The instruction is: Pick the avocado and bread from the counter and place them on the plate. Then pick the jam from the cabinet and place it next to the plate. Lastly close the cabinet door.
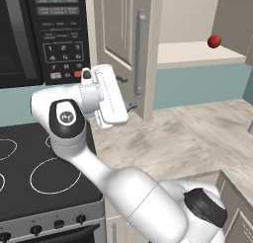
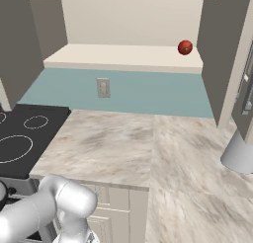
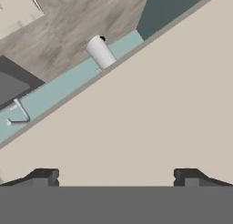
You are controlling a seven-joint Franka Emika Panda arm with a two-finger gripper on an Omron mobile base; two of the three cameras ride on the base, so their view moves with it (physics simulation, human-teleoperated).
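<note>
One small red glossy jam jar sits on the open cabinet's shelf in the left base view, right of the cream door, above the marbled table. The right base view shows it round, near the shelf's right end. In the hand view the fingers stand wide apart, empty, facing a cream panel.

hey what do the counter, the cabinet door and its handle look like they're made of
Counter: looks like polished marble or a stone-look slab, pale beige-grey with streaky veining.
Cabinet door: probably painted wood, matte cream with a recessed panel.
Handle: seems brushed metal, a silver-grey vertical bar with a soft sheen.
</note>
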